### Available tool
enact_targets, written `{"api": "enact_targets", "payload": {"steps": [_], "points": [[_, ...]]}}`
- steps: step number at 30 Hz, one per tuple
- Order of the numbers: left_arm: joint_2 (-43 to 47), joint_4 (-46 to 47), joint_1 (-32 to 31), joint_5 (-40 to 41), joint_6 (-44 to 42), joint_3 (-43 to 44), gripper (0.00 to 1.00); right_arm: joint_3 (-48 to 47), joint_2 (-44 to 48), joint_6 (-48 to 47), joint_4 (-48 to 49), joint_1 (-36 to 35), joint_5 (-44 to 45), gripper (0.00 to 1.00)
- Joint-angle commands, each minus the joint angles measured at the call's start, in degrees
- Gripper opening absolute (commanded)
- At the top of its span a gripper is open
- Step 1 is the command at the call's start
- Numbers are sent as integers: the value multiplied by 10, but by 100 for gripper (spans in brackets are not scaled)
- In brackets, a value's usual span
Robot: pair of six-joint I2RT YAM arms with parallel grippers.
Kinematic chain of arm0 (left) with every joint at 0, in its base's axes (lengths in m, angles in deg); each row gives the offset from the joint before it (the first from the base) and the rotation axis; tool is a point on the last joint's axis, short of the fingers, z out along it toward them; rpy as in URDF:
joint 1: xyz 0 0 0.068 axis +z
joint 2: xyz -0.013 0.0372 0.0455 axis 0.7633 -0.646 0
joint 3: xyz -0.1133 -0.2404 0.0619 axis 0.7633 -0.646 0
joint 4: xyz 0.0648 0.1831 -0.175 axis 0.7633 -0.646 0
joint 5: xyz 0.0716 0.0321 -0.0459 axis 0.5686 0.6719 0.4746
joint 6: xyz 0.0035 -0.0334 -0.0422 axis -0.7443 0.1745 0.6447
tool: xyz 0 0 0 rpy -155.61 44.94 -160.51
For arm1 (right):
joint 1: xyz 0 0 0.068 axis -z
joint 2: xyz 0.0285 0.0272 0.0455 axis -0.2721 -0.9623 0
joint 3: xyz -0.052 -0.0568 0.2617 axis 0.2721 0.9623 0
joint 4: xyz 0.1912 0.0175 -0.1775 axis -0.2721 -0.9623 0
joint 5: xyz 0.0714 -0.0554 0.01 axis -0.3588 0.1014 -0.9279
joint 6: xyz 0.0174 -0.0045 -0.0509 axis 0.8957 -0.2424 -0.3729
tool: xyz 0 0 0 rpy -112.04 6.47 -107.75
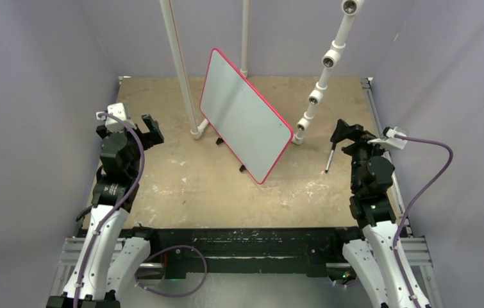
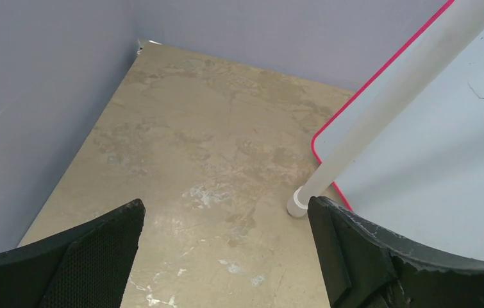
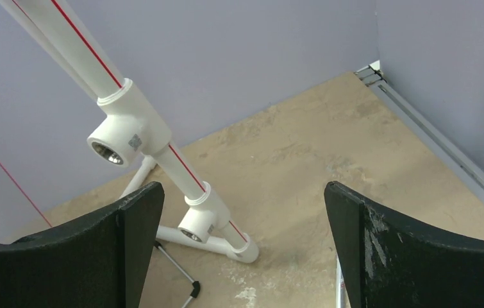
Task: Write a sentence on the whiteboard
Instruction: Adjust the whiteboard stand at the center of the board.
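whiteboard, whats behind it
A white upright pipe rises behind the whiteboard; its foot is covered by the board. A second pipe stands at the board's left edge. The board's back is grey.

The rectangular glossy white whiteboard [image 1: 245, 115], toward twelve o'clock, has a thin red-pink rim and black feet. The wooden tabletop [image 1: 181, 176] is mottled tan with pale scuffs. At two o'clock, the white plastic pipe stand [image 3: 69, 45] carries a thin red line.
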Motion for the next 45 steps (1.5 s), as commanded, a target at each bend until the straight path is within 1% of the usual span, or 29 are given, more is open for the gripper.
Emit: {"api": "enact_targets", "payload": {"steps": [1, 4, 9, 12, 15, 18, 21, 23, 26, 30, 33, 36, 38, 41, 45], "points": [[-29, -4, 4, -5, 13, 35, 99, -4, 19, 5, 6, 1, -8, 99], [-38, -10, 4, 2, 19, 38, 99, -4, 21, 1, 12, 1, -31, 99], [-35, 2, 4, -38, 15, 22, 100, 0, 24, -12, 16, 2, -119, 99], [-40, 9, 3, -113, -2, 8, 99, -1, 25, -31, 16, 1, -152, 99], [-39, 24, -7, -184, 15, -11, 99, -5, 27, -32, 4, 1, -172, 99], [-40, 23, -44, -198, 32, -19, 97, -3, 25, -32, 8, 1, -194, 99], [-46, 19, -113, -173, 54, -22, 95, -1, 20, -28, 17, 1, -202, 99], [-54, 36, -156, -165, 82, -37, 95, 0, 15, -25, 24, 1, -202, 99], [-75, 92, -222, -156, 113, -75, 94, -2, 9, -20, 30, 1, -219, 99], [-130, 240, -314, -154, 125, -139, 93, -1, 12, -17, 33, 1, -225, 99], [-188, 346, -361, -171, 125, -181, 91, -1, 14, -18, 32, 1, -226, 99], [-243, 439, -368, -197, 121, -208, 87, 0, 14, -17, 31, 1, -230, 99], [-284, 482, -369, -207, 103, -215, 81, 2, 15, -16, 32, 1, -231, 99], [-355, 537, -368, -212, 84, -214, 72, 5, 17, -13, 33, 1, -232, 99], [-423, 595, -368, -207, 68, -211, 64, 3, 21, -17, 28, 1, -235, 99]]}}
